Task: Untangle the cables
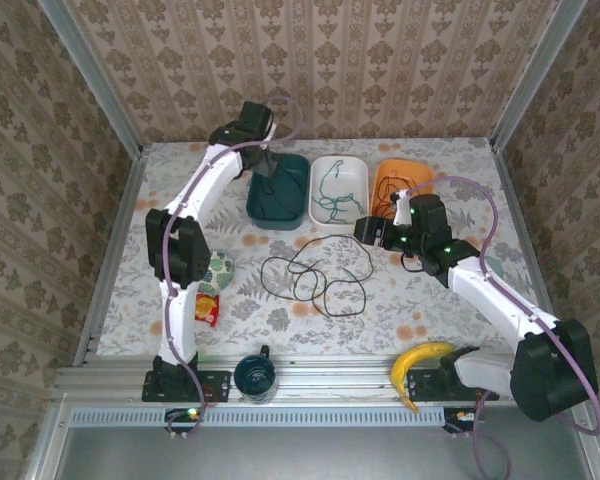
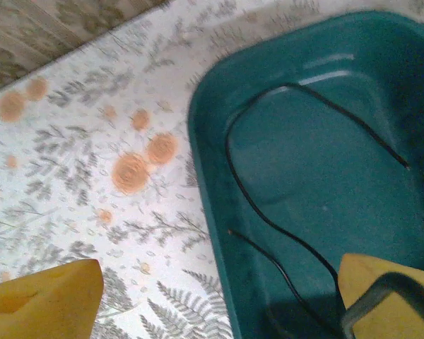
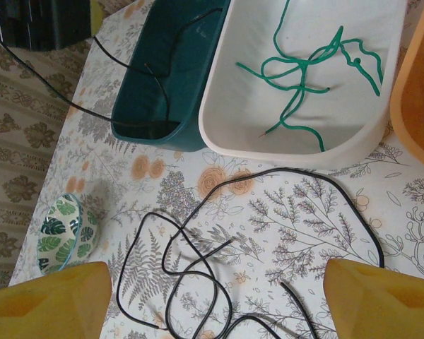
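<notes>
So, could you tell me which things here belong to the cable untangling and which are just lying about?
Job: loose black cables; black cable in teal bin; green cable in white bin; red-brown cable in orange bin.
Lying about: banana; mug; snack packet; leaf-patterned bowl.

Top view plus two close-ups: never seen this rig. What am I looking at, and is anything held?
Two robot arms are bolted at the near edge of a table. The top view looks down from above and behind them. The other two pictures come from a camera on each wrist, and the yellow shapes at the bottom corners are that arm's own fingers. The left gripper hangs over a teal bin with a black cable in it. The right gripper hovers over loose cables on the table. A white bin holds a green cable; an orange bin stands beside it. Also there: a mug and a banana. Both grippers are open; nothing is held.
</notes>
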{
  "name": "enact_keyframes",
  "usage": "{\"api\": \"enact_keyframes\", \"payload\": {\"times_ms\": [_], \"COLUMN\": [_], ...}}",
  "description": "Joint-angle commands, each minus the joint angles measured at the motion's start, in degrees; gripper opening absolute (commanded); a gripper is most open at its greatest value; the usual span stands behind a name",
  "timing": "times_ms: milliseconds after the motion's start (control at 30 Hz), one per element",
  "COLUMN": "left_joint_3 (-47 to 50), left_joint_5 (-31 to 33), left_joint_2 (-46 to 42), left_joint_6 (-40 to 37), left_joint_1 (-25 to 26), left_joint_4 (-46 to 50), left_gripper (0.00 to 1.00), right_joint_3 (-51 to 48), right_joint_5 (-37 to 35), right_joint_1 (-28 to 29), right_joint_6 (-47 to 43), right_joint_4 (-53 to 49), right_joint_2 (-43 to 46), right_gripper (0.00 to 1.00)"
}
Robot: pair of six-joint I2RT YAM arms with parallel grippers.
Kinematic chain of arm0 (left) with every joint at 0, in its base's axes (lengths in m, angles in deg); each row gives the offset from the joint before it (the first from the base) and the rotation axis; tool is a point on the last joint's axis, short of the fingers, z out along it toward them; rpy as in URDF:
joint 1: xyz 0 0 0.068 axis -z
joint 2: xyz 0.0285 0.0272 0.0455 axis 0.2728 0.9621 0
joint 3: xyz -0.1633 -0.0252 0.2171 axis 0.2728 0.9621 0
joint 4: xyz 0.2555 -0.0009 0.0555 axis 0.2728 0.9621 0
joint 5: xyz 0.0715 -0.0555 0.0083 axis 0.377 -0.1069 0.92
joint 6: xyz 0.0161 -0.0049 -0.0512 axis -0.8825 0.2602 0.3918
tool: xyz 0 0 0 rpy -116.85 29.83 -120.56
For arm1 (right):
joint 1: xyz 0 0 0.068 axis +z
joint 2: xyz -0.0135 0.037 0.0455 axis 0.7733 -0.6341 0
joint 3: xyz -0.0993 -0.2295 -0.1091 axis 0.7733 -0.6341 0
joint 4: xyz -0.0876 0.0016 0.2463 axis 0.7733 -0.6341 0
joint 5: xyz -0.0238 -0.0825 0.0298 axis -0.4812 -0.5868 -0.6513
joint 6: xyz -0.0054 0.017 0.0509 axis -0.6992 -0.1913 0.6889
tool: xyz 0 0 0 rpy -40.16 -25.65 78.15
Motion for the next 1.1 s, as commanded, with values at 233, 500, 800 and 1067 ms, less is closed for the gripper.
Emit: {"api": "enact_keyframes", "payload": {"times_ms": [233, 500, 800, 1067], "left_joint_3": [-6.67, -13.99, -15.92, -13.99], "left_joint_5": [-18.28, 2.59, 3.85, -12.77], "left_joint_2": [7.17, 10.48, 9.48, 7.34], "left_joint_6": [-2.96, -5.84, -6.53, -4.87], "left_joint_1": [-0.66, 0.73, 2.0, 1.86], "left_joint_4": [15.08, 26.27, 28.22, 26.1], "left_gripper": [0.94, 0.97, 1.0, 1.0], "right_joint_3": [0.57, -0.24, -0.42, 1.61], "right_joint_5": [-1.2, -1.75, -2.18, 6.84], "right_joint_1": [-0.46, -0.47, -0.46, 0.62], "right_joint_6": [-0.58, 0.62, 1.15, -1.41], "right_joint_4": [-0.65, 0.41, 0.85, 2.77], "right_joint_2": [0.46, -0.03, -0.94, -2.36], "right_gripper": [0.81, 0.82, 0.82, 0.81]}}
